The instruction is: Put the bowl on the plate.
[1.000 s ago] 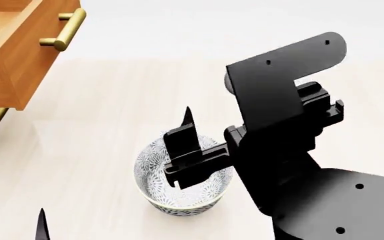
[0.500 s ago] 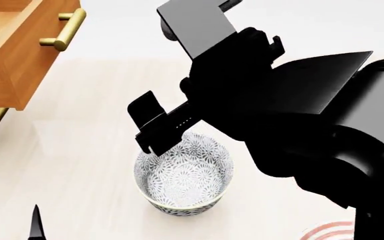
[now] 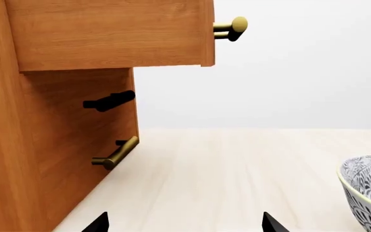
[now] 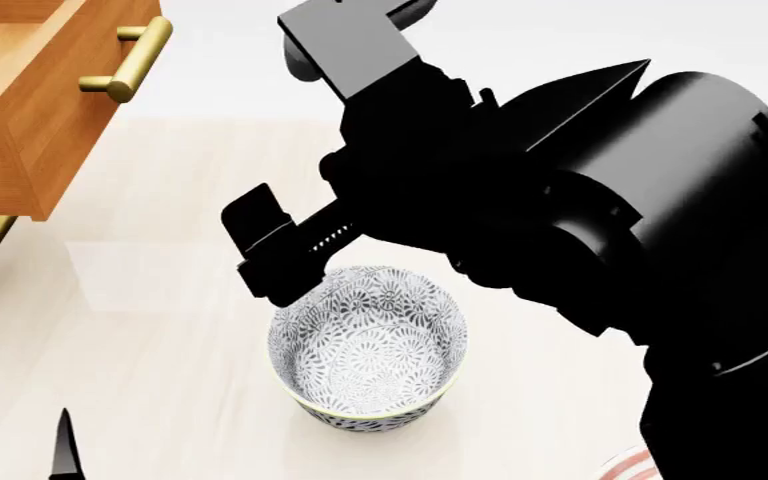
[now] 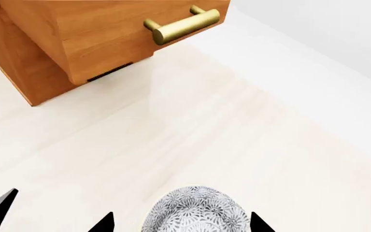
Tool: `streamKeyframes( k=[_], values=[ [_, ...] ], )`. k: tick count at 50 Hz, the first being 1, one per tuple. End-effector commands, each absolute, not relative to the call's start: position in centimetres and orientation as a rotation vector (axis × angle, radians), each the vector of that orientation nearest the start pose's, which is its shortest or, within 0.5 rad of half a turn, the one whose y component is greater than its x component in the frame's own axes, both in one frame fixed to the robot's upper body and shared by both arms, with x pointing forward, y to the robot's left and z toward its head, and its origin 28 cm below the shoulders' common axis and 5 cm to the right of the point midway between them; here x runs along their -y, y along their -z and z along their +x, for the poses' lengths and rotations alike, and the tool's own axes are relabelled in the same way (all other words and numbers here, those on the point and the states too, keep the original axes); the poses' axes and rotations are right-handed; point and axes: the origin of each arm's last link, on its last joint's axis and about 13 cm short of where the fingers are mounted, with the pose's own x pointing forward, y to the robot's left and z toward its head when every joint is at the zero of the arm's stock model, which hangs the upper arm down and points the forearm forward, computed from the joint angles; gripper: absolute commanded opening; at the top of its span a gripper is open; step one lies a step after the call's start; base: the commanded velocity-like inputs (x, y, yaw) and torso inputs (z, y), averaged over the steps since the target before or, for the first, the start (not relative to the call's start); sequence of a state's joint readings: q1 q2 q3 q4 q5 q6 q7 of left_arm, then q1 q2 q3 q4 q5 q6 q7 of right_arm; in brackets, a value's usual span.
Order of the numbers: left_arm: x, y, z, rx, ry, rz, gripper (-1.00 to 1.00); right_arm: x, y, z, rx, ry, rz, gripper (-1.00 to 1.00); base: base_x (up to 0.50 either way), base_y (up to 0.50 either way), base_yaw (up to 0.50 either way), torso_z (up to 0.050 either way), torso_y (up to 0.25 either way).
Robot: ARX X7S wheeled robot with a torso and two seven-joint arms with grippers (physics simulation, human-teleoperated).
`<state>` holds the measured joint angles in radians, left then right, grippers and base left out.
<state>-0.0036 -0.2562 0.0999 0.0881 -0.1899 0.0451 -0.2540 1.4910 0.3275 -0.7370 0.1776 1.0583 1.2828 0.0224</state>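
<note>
The grey floral bowl [image 4: 368,350] stands upright on the pale table, with nothing inside it. My right gripper [image 4: 277,262] hovers above its far-left rim. In the right wrist view that gripper [image 5: 181,225] is open, with its fingertips [image 5: 105,224] wider apart than the bowl [image 5: 195,209] below them and not touching it. A red-ringed sliver of the plate [image 4: 622,468] shows at the bottom right; my right arm hides the rest. My left gripper [image 3: 183,224] is open and holds nothing, low over the table, with the bowl [image 3: 369,191] off to one side. Only one of its fingertips [image 4: 64,452] shows in the head view.
A wooden drawer unit [image 4: 37,110] with brass handles [image 4: 131,60] stands at the far left, its top drawer pulled out. It also fills one side of the left wrist view [image 3: 56,121]. The bulky right arm [image 4: 624,220] blocks the right of the head view.
My right gripper has swung up and to the left, and the arm now looms larger. The bowl has stayed put. A sliver of the plate has come into view.
</note>
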Motion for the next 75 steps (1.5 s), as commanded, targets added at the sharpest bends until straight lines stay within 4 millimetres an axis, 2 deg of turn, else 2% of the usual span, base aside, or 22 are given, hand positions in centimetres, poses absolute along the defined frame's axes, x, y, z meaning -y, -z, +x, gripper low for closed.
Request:
streamKeyframes(
  k=[1,9,29,50,75],
  values=[
    [-24.4,-3.8,21.2,0.12,-0.14,0.046,1.0,6.6,-30.0,34.3,-0.492,-0.695,-0.356,1.0,0.0,0.0,0.0,0.0,0.0],
    [-24.4,-3.7,21.2,0.121,-0.138,0.046,1.0,6.2,-28.9,34.8,-0.558,-0.707,-0.38,1.0,0.0,0.0,0.0,0.0,0.0],
    [-24.6,-3.8,21.2,0.124,-0.147,0.044,1.0,5.0,-28.2,35.7,-0.605,-0.728,-0.427,1.0,0.0,0.0,0.0,0.0,0.0],
    [-24.5,-4.1,21.1,0.127,-0.147,0.045,1.0,3.6,-27.9,37.8,-0.664,-0.738,-0.535,1.0,0.0,0.0,0.0,0.0,0.0],
    [-24.6,-4.0,21.2,0.128,-0.151,0.043,1.0,1.9,-25.0,38.9,-0.723,-0.785,-0.574,1.0,0.0,0.0,0.0,0.0,0.0]
  ],
)
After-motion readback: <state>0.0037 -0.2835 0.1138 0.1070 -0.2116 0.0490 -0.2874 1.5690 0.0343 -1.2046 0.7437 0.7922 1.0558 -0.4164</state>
